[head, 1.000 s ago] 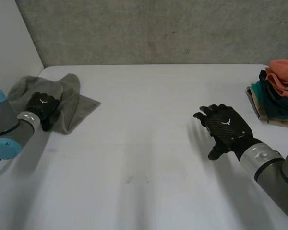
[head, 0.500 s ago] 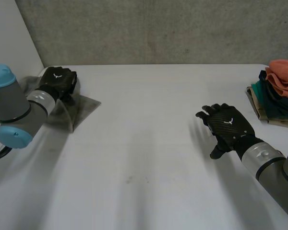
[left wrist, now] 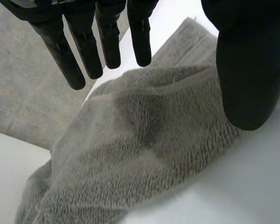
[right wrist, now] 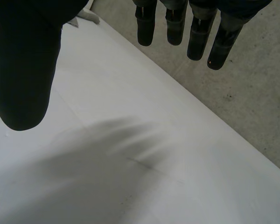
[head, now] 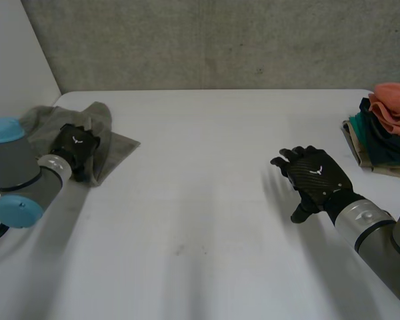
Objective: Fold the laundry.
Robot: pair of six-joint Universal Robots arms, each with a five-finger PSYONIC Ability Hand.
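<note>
A white table (head: 207, 200) stands before a grey concrete wall (head: 220, 40).

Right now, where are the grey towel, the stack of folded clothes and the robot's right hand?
grey towel (head: 117, 145): head view, on its flat outer corner.
stack of folded clothes (head: 395, 107): head view, on the orange top piece.
right hand (head: 317, 175): head view, on its back.

I've got one grey terry towel (head: 113, 141) at the far left of the worktop (head: 207, 200), near the back corner. It's unfolded and crumpled into a low hump, w/ one flat corner lying out toward the middle. In the left wrist view I see looped pile, a hemmed edge and soft creases across it. At the far right edge sits a stack of folded items (head: 377, 137). An orange piece (head: 395, 103) is on top, w/ dark and teal layers under it and beige at the bottom.
</note>
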